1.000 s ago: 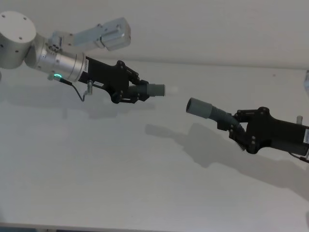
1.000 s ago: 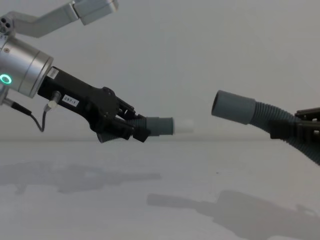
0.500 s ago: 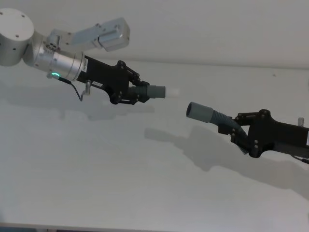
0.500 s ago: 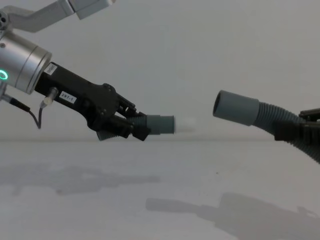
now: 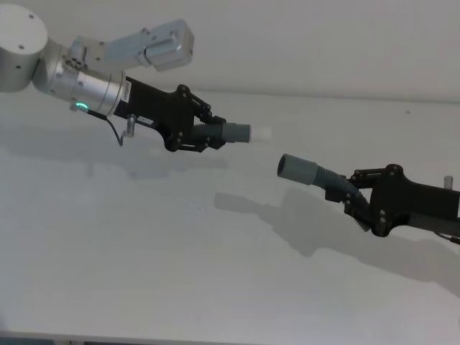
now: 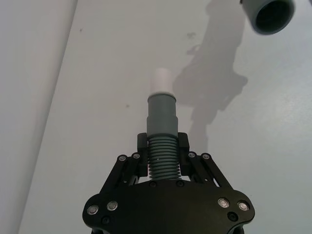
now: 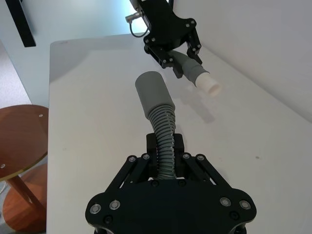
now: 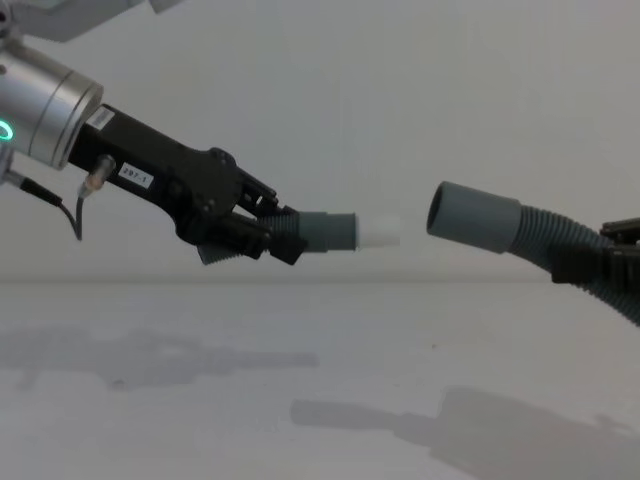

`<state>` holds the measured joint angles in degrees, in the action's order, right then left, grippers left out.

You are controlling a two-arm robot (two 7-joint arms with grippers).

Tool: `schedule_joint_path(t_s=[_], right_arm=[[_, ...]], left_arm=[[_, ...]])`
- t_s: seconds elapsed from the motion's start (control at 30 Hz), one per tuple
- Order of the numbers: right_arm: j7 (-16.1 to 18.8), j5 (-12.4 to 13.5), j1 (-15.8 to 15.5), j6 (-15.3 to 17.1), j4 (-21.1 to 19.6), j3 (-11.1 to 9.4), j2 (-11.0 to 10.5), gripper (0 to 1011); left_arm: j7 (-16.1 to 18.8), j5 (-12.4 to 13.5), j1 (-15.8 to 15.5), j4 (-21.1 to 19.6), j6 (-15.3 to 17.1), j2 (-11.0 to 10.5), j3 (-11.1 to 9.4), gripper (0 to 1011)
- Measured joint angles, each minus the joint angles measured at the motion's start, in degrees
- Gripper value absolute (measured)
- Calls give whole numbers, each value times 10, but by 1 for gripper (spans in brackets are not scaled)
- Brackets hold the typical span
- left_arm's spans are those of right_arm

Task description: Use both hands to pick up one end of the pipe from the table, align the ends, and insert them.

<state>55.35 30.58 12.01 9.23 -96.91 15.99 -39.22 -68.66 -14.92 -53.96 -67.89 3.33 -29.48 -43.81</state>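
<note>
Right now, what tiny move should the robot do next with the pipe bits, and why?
Probably the left claw should nudge its pipe so the white spigot lines up with the open grey cuff in the right claw before pushing. A gap separates them, and in the head view the cuff's mouth sits off the spigot's line.

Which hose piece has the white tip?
The hose piece held by the left gripper: a white spigot sticks out of it. The other piece, in the right gripper, ends in a hollow grey cuff.
</note>
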Motion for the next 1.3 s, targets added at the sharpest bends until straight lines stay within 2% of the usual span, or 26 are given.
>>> schedule_joint_path(t_s=[0.57,1.3], right_arm=[[2,1,0,-1,0,0,-1,178],[2,1,0,-1,0,0,-1,178]], left_arm=[[-15,-12,0,-57,11,-24,-6,339],[-11,-14,5,-131,37,-56,-17,339]])
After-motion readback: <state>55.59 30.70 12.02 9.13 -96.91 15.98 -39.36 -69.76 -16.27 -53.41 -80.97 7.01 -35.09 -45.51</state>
